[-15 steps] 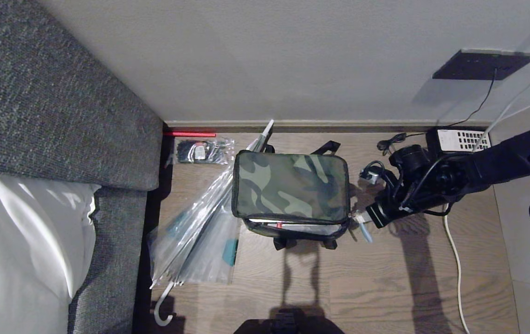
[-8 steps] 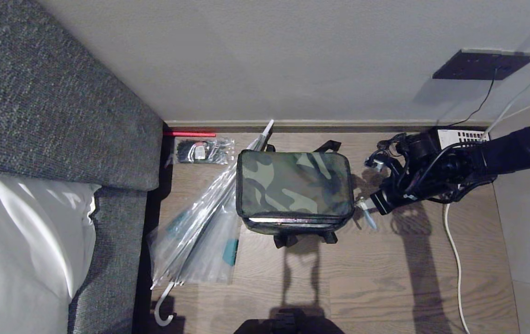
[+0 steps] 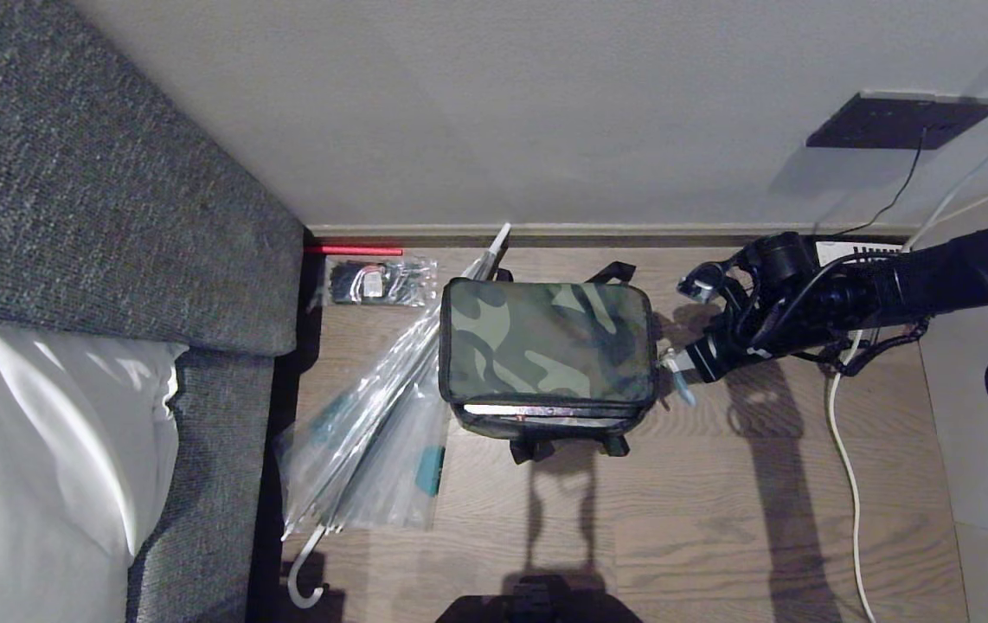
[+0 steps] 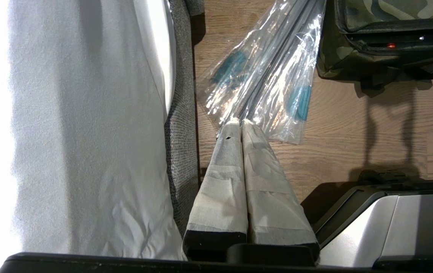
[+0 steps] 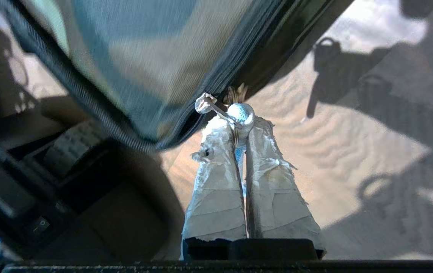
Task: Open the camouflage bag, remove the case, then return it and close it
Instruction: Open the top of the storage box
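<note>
The camouflage bag (image 3: 548,346) is sitting on the wooden floor (image 3: 702,502), near the wall, with the plastic-wrapped umbrella (image 3: 373,433) lying against its left side. The right gripper (image 3: 674,370) is pressing against the bag's right edge, fingers pinched tight on the light-blue zip pull (image 5: 240,113). The left gripper (image 4: 238,125) is hanging closed and empty, well apart from the bag, beside the sofa (image 3: 96,190).

Head view overhead, far; wrist views low, close; all share camouflage bag (image 3: 548,344).
</note>
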